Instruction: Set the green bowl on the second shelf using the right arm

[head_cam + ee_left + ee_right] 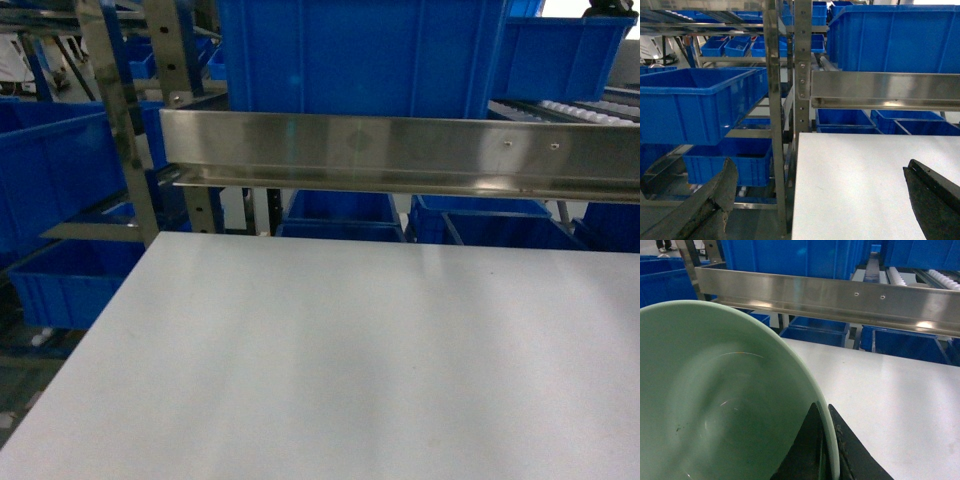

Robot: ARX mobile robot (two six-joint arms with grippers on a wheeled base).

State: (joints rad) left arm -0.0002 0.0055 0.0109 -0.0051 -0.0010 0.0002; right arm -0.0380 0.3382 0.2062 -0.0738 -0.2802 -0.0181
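Gripping item: green bowl [725,395], seen only in the right wrist view, filling the frame from 7 to 11 o'clock; its rim is pinched at 5 o'clock by the right tool [826,440], one black finger inside the wall, one outside, closed on the rim. Bowl interior is seen bare.

Left tool [820,200]: two black fingers at 7 and 4 o'clock of the left wrist view, set wide apart, nothing held between them; left finger is seen off the counter edge, right finger over the counter.

Counter [340,370]: flat white surface, filling the lower half of the head view; left edge runs diagonally from 11 toward 7 o'clock. Neither tool is seen in the head view.

Second shelf [400,150]: stainless-steel front rail spanning 10 to 3 o'clock just beyond the counter's far edge, bolted to a perforated upright [120,110] at 10 o'clock. A gap is open between rail underside and counter.

Blue crates [350,55]: one large crate seated on the rail at 12 o'clock; more are stacked below and left.
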